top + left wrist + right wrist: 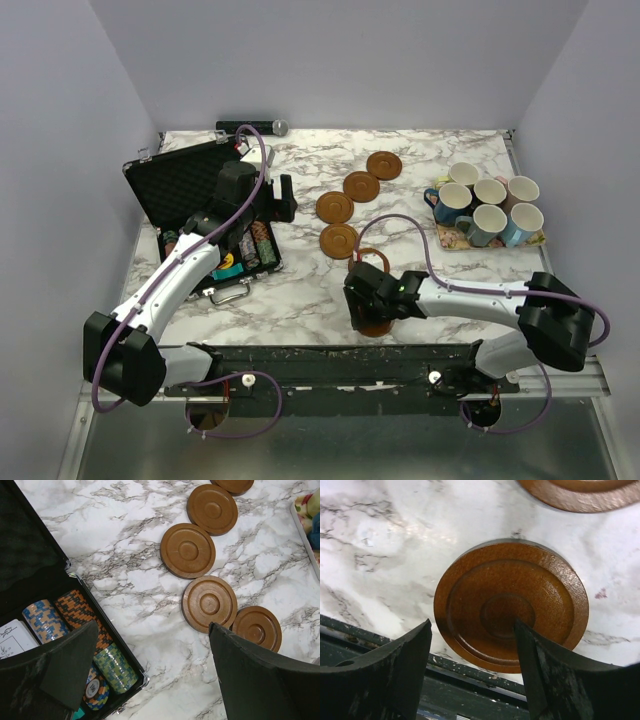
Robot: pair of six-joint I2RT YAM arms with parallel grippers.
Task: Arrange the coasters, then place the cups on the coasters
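Left end effector [152, 630] hangs with its jaws spread wide and nothing between them, above bare table [300, 290] just right of the open black case [180, 185] and its stacked poker chips [75, 611]. Right of it, four coasters [334, 207] run in a diagonal line from near-left to far-right, and a fifth coaster [257, 628] sits just near of the line's near end. My right end effector [472, 625] is low over the sixth coaster [490, 595], which lies flat at the near edge of the table; its jaws are parted and grip nothing. I judge these discs stiff, light and hard to pick up, since they lie so flat. I would pinch across the raised rim or slide one along instead. Far right, the cups [488, 215] stand packed together on the floral tray [445, 236]. Glazed ceramic should be heavier, slick and breakable, so I would clamp a wall at the lip, one finger inside. From above the sixth coaster is mostly hidden under the end effector, and a cable crosses the fifth. I cannot tell whether the right fingertips touch wood or table, and several cup handles are hidden behind neighbouring cups.
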